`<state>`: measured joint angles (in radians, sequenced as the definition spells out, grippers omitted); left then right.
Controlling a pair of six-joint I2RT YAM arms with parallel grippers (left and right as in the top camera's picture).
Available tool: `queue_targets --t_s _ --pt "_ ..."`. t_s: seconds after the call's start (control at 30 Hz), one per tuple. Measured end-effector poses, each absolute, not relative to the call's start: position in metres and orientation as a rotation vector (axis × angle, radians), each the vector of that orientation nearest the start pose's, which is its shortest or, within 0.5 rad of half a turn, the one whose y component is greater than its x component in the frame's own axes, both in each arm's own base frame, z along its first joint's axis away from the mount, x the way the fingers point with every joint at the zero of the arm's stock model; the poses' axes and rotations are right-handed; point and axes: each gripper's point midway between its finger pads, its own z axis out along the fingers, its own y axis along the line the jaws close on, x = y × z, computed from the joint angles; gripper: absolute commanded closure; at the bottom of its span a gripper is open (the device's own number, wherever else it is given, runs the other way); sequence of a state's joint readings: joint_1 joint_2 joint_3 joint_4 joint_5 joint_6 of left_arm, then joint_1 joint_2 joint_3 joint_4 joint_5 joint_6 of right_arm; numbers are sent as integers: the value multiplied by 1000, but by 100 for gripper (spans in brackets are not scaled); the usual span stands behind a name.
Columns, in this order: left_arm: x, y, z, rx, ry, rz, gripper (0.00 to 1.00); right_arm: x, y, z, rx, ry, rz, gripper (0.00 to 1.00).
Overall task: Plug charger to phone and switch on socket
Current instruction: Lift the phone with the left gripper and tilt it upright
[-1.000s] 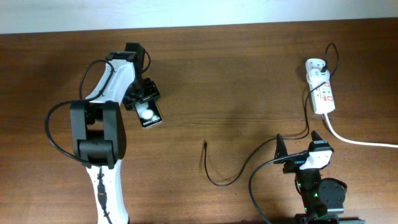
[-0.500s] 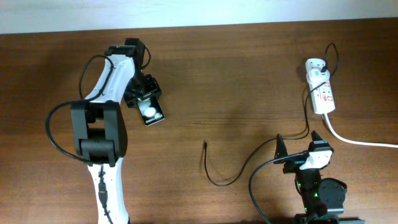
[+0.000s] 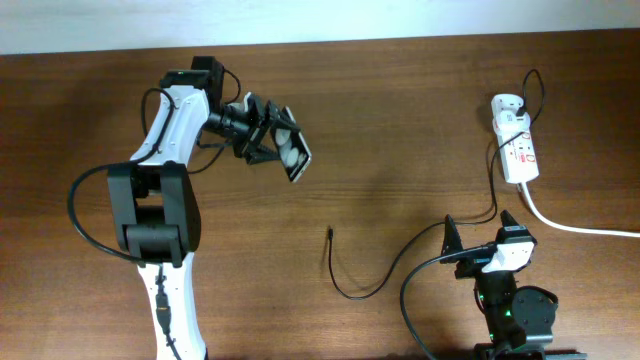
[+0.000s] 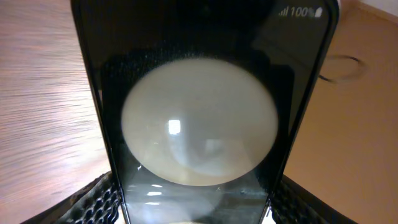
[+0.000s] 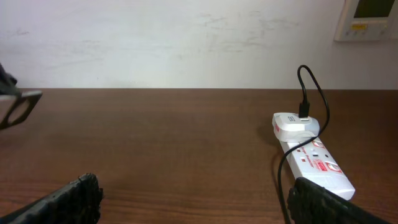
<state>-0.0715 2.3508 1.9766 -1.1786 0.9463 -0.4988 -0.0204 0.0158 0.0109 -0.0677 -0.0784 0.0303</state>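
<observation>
Only close-up: 100% on phone (image 4: 200, 118)

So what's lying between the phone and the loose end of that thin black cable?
Nothing: the overhead view shows only bare table between the phone and the charger's plug tip.

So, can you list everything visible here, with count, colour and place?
flat black rectangular phone: one, black with white circles, tilted, left of centre
thin black charger cable: one, black, loose tip mid-table, other end at adapter
white adapter: one, white, on the strip's far end
white elongated power strip: one, white with red marks, far right
thick white cord: one, white, leaving rightward
wooden table: one, brown, under everything
left fingers: two, black, shut on the phone
right fingers: two, black, open, near right
</observation>
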Motion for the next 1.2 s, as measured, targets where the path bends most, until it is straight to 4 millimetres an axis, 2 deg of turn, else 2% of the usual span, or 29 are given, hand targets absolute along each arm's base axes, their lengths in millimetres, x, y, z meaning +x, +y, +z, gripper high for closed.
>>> queue_targets --t_s 0.1,0.17,0.27,0.37,0.43,0.67,1.2 --pt "449 -189 123 -582 2837 -1812 100 246 8 159 -18 1644 72 1" --pt "448 -195 138 -593 2779 -1957 100 246 8 159 -18 1644 73 1" --pt "447 -200 154 -702 2732 -2116 100 246 8 159 -18 1644 72 1" --pt "446 -203 175 -736 2642 -2314 100 246 8 159 -18 1644 72 1" --pt "446 -204 181 -793 2622 -2380 100 246 8 159 -19 1644 72 1" --pt "445 -204 184 -1041 2647 -2430 100 246 8 159 -18 1644 72 1" --pt "445 -204 184 -1084 2652 -2433 100 246 8 159 -18 1644 72 1"
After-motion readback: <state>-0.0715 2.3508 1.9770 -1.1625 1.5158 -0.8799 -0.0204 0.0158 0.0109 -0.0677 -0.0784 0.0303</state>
